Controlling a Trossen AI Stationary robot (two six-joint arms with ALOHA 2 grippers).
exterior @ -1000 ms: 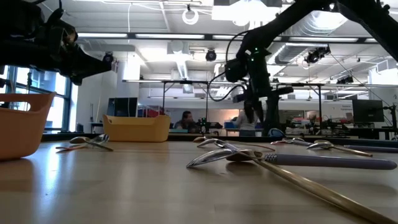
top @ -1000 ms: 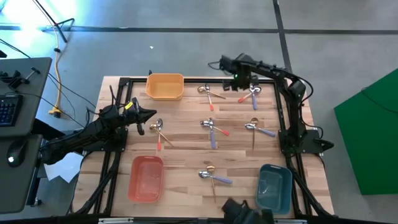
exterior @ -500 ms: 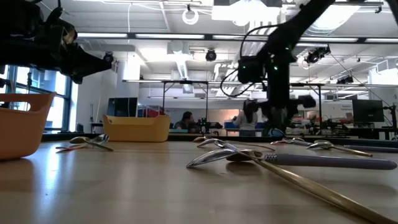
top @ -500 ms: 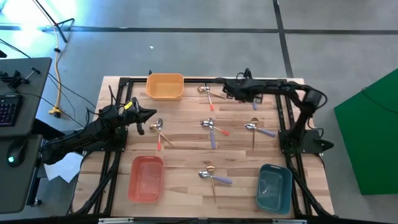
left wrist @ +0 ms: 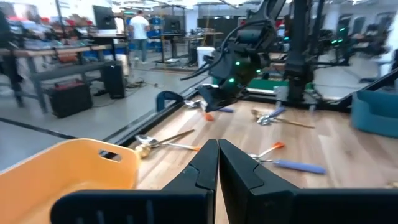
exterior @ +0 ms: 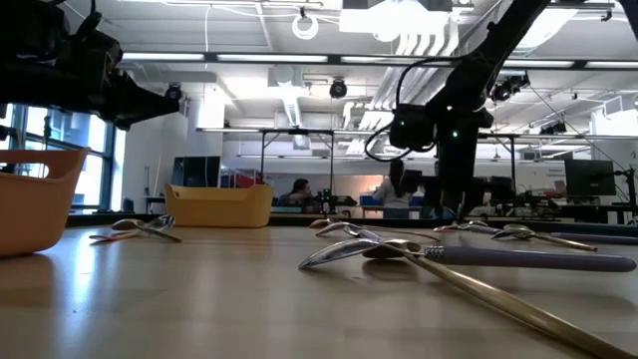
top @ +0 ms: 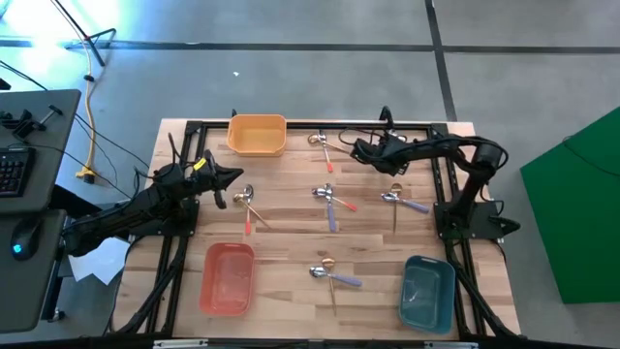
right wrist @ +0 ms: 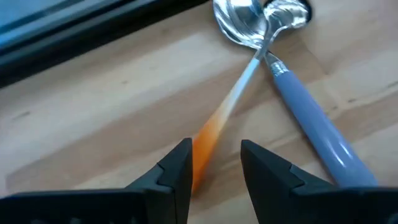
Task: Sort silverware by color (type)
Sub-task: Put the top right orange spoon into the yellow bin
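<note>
Orange-handled steel spoon (right wrist: 231, 106) lies on the wooden table's (top: 291, 218) far right part, crossing a blue-handled spoon (right wrist: 311, 118). We find the right gripper (right wrist: 214, 163) spread, its fingers straddling the orange handle end, handle running straight ahead. We note the left gripper (left wrist: 217, 163) pressed together, well apart.

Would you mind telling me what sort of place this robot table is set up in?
Most likely a large open robotics lab or workshop. The low view shows an industrial ceiling with strip lights and exposed ducts; the left wrist view shows workbenches with equipment and a person standing among them.
</note>
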